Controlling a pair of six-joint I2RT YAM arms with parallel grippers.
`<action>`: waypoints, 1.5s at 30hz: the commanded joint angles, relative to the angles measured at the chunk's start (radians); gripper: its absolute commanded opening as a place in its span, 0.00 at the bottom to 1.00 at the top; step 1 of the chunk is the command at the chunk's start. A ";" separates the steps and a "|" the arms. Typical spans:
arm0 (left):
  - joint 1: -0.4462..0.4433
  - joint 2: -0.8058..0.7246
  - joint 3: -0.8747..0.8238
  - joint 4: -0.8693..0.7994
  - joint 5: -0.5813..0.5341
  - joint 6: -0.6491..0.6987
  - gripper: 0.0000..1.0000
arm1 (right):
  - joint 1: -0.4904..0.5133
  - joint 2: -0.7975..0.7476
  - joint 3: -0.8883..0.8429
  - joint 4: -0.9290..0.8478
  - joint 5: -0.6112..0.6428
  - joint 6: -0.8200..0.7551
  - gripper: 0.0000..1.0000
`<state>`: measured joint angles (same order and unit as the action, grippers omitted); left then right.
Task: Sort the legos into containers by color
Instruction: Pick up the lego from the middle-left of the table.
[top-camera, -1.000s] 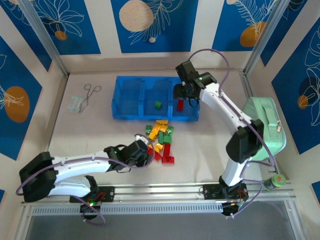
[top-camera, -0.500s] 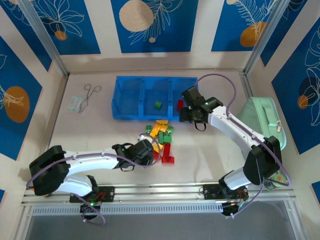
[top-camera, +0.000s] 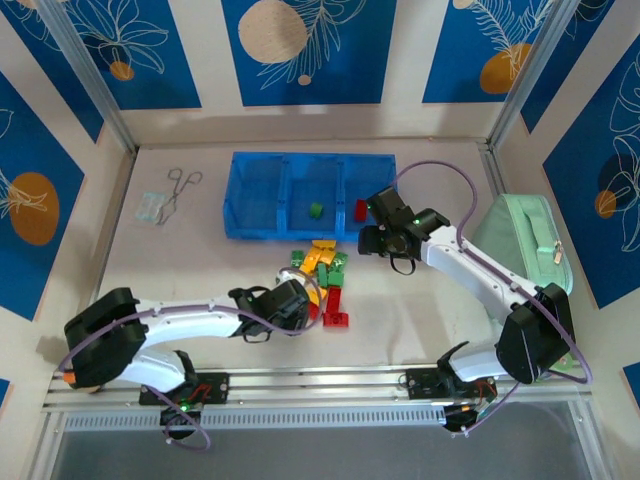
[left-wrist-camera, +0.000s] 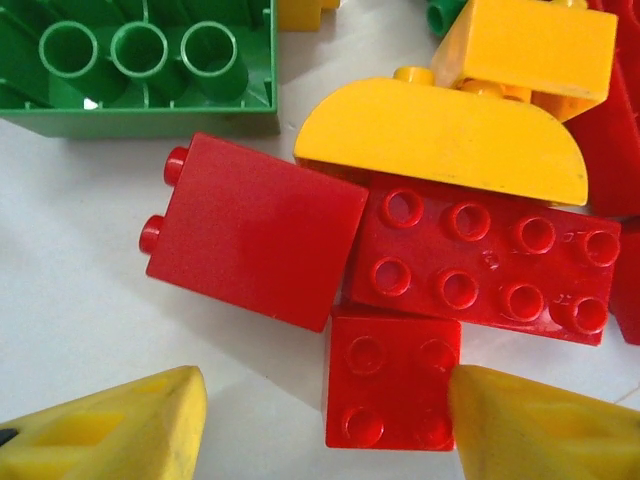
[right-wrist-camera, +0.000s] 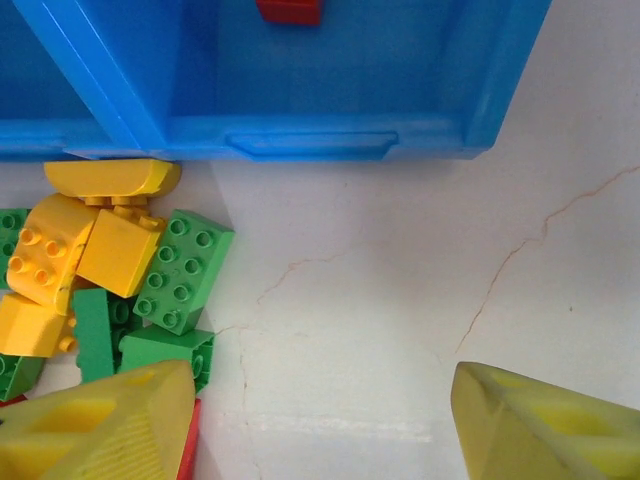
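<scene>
The legos lie in a mixed red, green and yellow pile in front of the blue tray. The tray's middle container holds one green lego and its right container one red lego; the left container holds none. My left gripper is open at the pile's left edge. In the left wrist view a small red two-by-two brick sits between its fingertips, against the right one. My right gripper is open above bare table, right of a green brick.
A mint-green zippered case lies at the right edge. Metal forceps and a small clear packet rest at the far left. Bare table stretches left of the pile and right of the tray.
My right gripper has come back from above the right container to the table just in front of the tray. My left gripper has stayed at the pile's edge.
</scene>
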<state>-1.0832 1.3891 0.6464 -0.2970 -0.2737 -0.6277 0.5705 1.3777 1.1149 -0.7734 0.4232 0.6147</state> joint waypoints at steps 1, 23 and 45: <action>-0.003 0.040 0.015 -0.007 -0.014 -0.004 0.64 | 0.012 -0.028 -0.021 0.007 -0.020 0.027 0.69; -0.003 0.072 0.054 0.044 0.027 0.012 0.62 | 0.012 -0.057 -0.055 0.033 -0.036 0.038 0.69; 0.002 0.078 0.120 -0.041 0.026 0.013 0.39 | -0.023 -0.087 -0.139 0.077 -0.054 0.051 0.68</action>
<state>-1.0828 1.5280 0.7605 -0.2924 -0.2443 -0.6014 0.5518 1.3060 0.9943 -0.7136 0.3916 0.6407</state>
